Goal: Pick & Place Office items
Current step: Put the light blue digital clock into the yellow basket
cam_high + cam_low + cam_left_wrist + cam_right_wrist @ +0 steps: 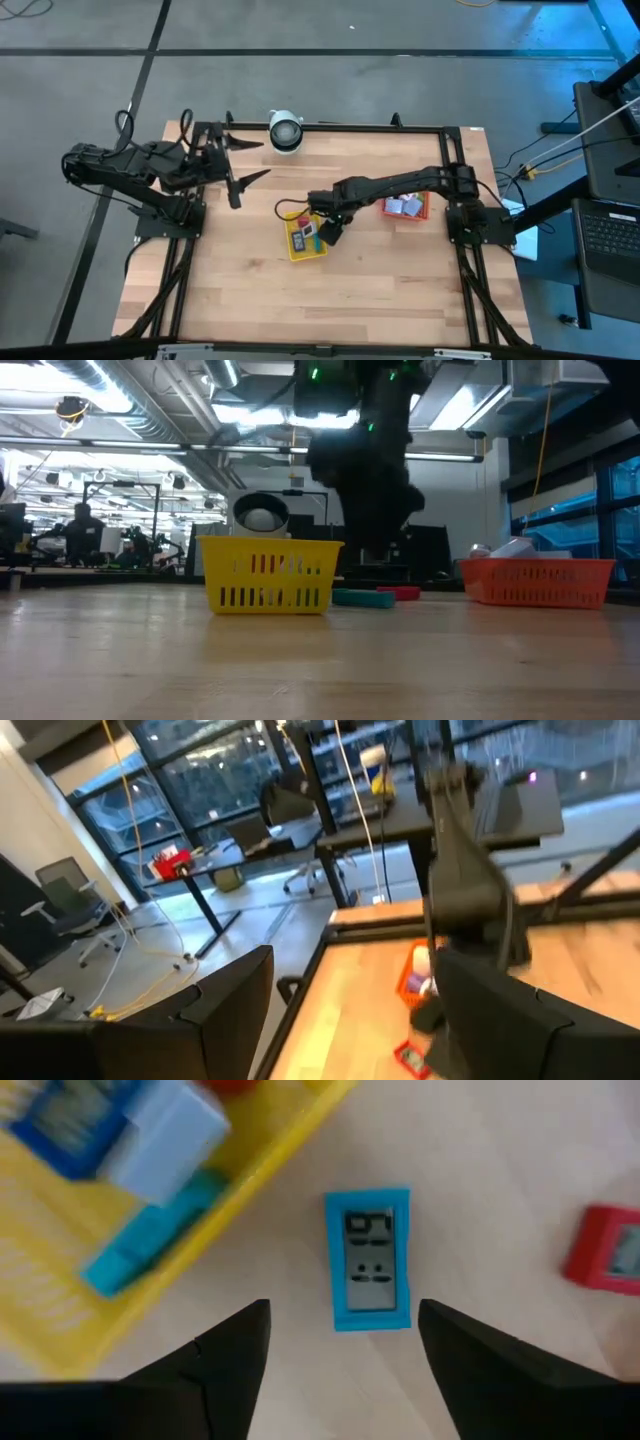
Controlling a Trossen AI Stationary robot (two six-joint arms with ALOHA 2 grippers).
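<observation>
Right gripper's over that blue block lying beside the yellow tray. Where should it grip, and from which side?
Come straight down and close across the blue block's two long edges, near mid-length. It lies flat on the table, label up, clear of the yellow tray, and the open right gripper already brackets its narrow width.

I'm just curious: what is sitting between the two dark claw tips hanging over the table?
In the right wrist view, a small blue packet lies on bare wood between the open right claw tips, untouched.
</observation>
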